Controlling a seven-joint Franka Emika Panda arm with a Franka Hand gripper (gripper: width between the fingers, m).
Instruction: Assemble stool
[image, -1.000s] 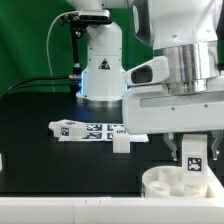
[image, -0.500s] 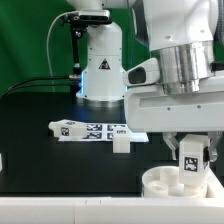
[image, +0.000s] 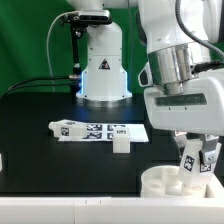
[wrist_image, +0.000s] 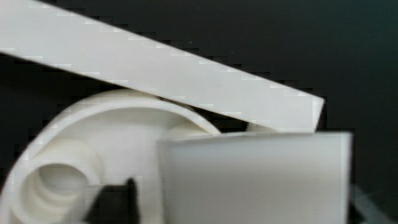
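Note:
The stool's round white seat (image: 163, 184) lies near the table's front edge, at the exterior view's right. A short white leg (image: 189, 158) with a square tag stands tilted on the seat. My gripper (image: 195, 160) comes down over it with a finger on either side. How tightly the jaws hold the leg cannot be seen. In the wrist view the leg (wrist_image: 267, 180) fills the near part as a pale block. The seat (wrist_image: 98, 140) curves beside it with a round socket showing. A second loose leg (image: 121, 142) lies on the black table.
The marker board (image: 92, 130) lies flat behind the loose leg. The robot's white base (image: 103, 70) stands at the back. A white strip (image: 60, 205) runs along the table's front edge. A flat white band (wrist_image: 160, 65) crosses the wrist view.
The wrist has turned and leaned toward the exterior view's right. The leg between the fingers now stands more tilted than before. The seat and the loose leg have not moved.

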